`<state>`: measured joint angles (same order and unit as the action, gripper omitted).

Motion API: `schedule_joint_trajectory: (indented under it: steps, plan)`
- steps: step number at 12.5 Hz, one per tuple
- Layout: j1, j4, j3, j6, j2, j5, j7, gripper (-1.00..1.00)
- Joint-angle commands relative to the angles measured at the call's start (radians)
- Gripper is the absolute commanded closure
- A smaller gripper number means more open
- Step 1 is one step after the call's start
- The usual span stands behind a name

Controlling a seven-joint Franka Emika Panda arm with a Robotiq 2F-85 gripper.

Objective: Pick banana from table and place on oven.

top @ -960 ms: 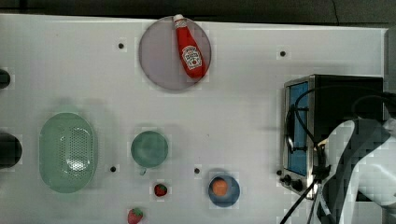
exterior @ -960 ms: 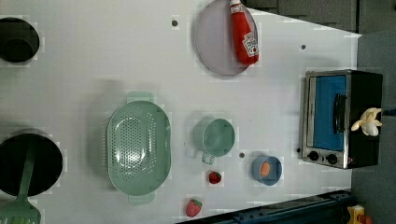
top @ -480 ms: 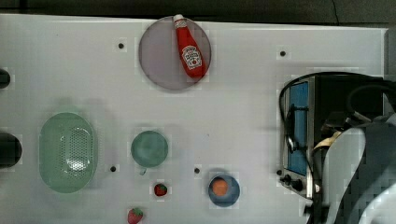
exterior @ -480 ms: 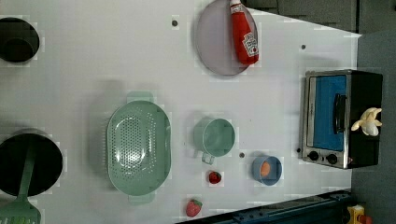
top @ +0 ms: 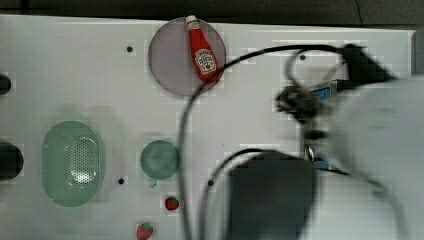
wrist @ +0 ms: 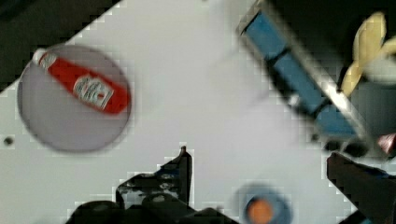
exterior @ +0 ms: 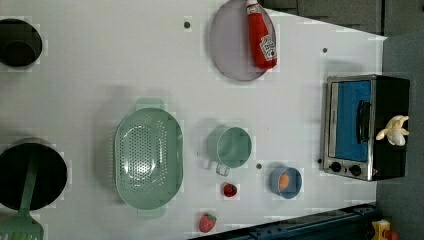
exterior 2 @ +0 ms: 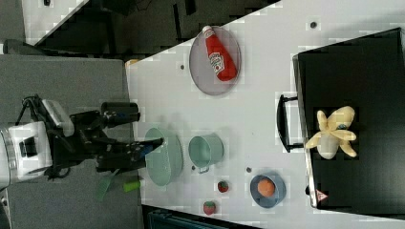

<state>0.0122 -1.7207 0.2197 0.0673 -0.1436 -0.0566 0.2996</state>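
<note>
The yellow peeled banana lies on the black top of the oven, free of the gripper; it also appears in the right view as banana on the oven. In the wrist view the banana sits on the oven, far off from my gripper. The gripper is open with nothing between its dark fingertips. The arm looms large over the white table at the top view's right and hides the oven there.
A ketchup bottle lies on a grey plate. A green colander, a green cup, a blue bowl and two strawberries stand mid-table. Black pots sit at the left view's left.
In the top view the arm has swung up and grown much larger, now covering the oven. In the left view the banana stays put on the oven.
</note>
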Motion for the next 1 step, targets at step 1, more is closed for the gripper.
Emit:
schedule_joint_trajectory:
  steps: [1]
  plan:
    - [0.035,-0.018,-0.059,-0.030,0.007,0.008,-0.331,-1.00]
